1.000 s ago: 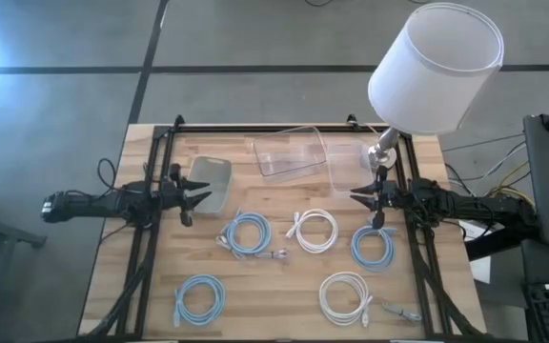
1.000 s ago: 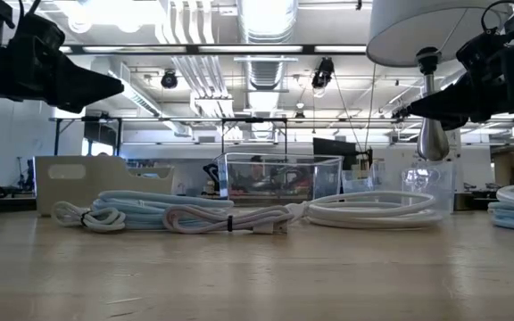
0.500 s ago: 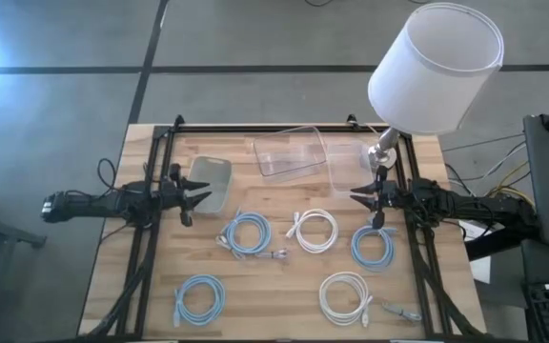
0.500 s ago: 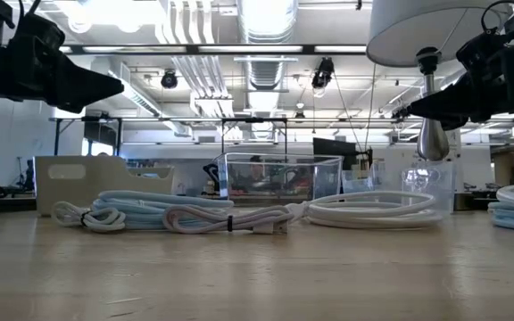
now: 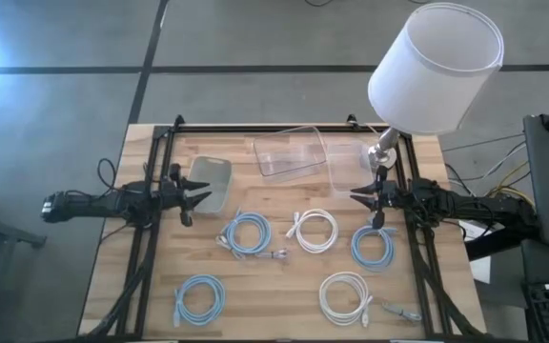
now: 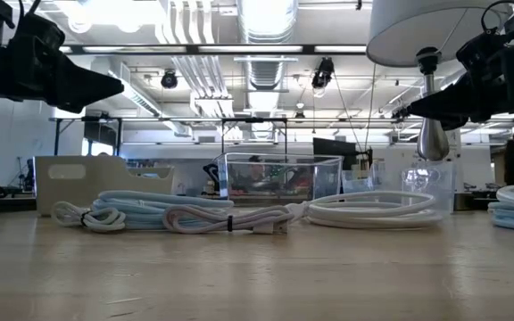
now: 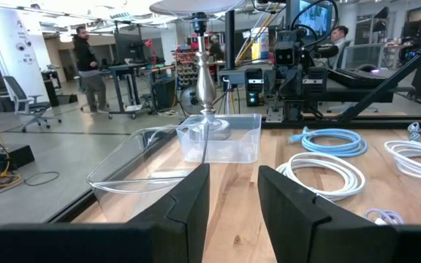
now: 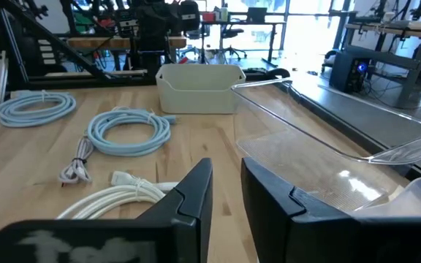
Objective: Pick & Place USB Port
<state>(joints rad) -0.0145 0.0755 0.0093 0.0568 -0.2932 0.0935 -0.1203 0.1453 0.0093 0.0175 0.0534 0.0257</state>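
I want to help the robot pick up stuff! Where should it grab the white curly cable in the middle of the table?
Probably best from straight above, pinching across one side of the ring. The white cable lies flat in a loose coil, so its strands bunch together there and the fingers can straddle them. Its loose end sticks out on the side toward the blue coil, and is thin and floppy. The right gripper waits nearest.

lamp shade cropped, cable plugs perhaps USB

Wooden table with coiled cables, two clear bins, beige tray, lamp
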